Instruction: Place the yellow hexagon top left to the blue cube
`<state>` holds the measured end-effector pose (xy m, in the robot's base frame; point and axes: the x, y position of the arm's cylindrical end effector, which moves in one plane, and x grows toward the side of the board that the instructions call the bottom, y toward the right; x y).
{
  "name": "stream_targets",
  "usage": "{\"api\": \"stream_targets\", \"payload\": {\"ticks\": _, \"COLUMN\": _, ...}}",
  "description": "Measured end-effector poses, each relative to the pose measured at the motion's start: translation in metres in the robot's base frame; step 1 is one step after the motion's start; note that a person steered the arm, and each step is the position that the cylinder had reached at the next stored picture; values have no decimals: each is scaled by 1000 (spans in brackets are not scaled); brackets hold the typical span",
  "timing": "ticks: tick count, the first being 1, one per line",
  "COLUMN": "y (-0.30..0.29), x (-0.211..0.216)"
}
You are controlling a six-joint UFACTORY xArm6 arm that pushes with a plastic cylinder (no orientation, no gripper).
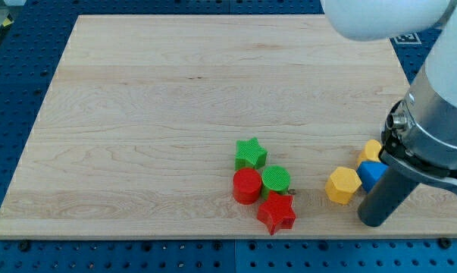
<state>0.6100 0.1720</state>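
One arm point(440, 114) at the view's right, rod upright, my tip point(377, 221) just beside blue cube point(373, 175) and yellow hexagon point(342, 185).

Wooden board point(137, 114); red-and-green block cluster point(263, 186); yellow hexagon point(342, 185) beside blue cube point(371, 174)

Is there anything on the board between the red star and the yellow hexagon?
No. In the camera view the stretch of board between the red star and the yellow hexagon is bare wood. The blue cube sits on the hexagon's far side, toward the view's right.
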Motion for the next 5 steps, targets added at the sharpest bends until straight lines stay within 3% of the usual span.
{"api": "stream_targets", "payload": {"ticks": 3, "y": -13, "x": -6}}
{"api": "stream_targets", "payload": {"ticks": 5, "y": -31, "x": -41}}
